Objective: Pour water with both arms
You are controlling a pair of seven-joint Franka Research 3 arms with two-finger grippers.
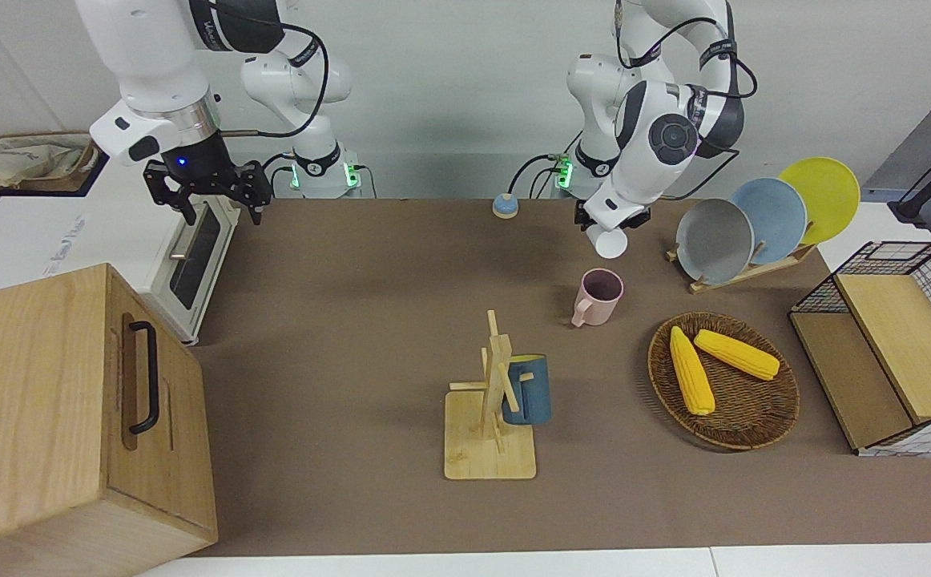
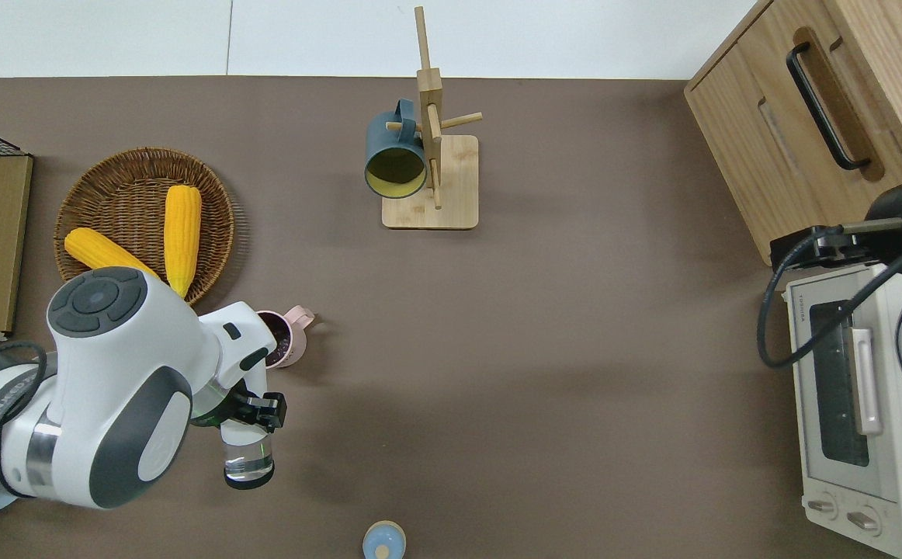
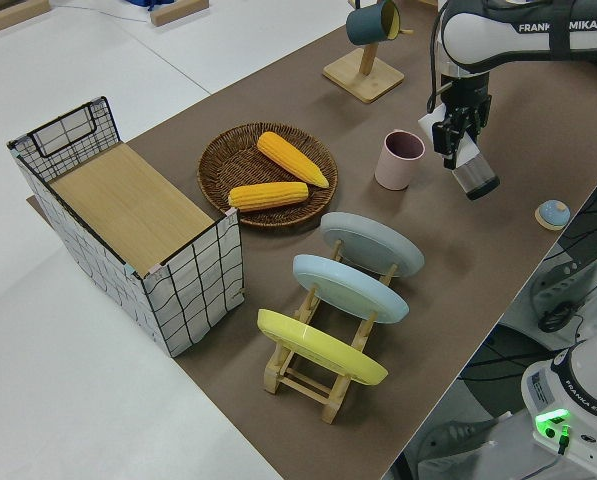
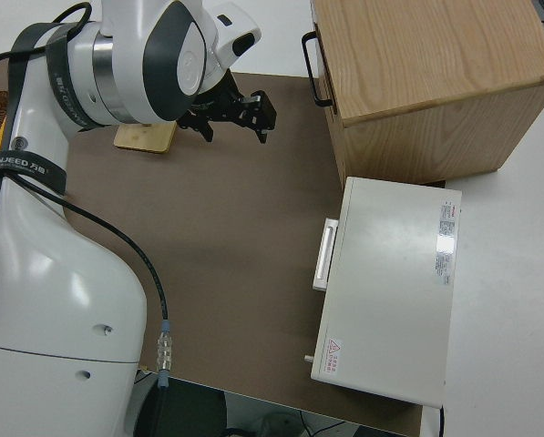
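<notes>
Something partly clear catches my eye first: my left gripper [image 2: 253, 413] is clamped on a white-and-clear container with a black end, tipped over on its side in the air, its mouth turned away from the pink mug [image 2: 286, 337] that stands upright on the brown mat [image 2: 575, 326]. In the overhead view the container hangs over bare mat, nearer to the robots than the mug. The mug is matte, with a small handle and a dark inside. Beside it, toward the left arm's end of the table, a round woven basket [image 1: 762, 417] holds two yellow corn cobs [image 1: 691, 370], and three glossy plates lean in a wooden rack [image 3: 318, 385]. A dark blue mug [image 1: 527, 389] hangs on a pale wooden mug tree [image 1: 491, 417], farther from the robots. My left arm is bent sharply, wrist rolled sideways. My right gripper [image 1: 211, 192] is parked, fingers spread and holding nothing. A white toaster oven [image 4: 390, 291] and an oak cabinet [image 1: 57, 417] with a black handle sit at the right arm's end.
</notes>
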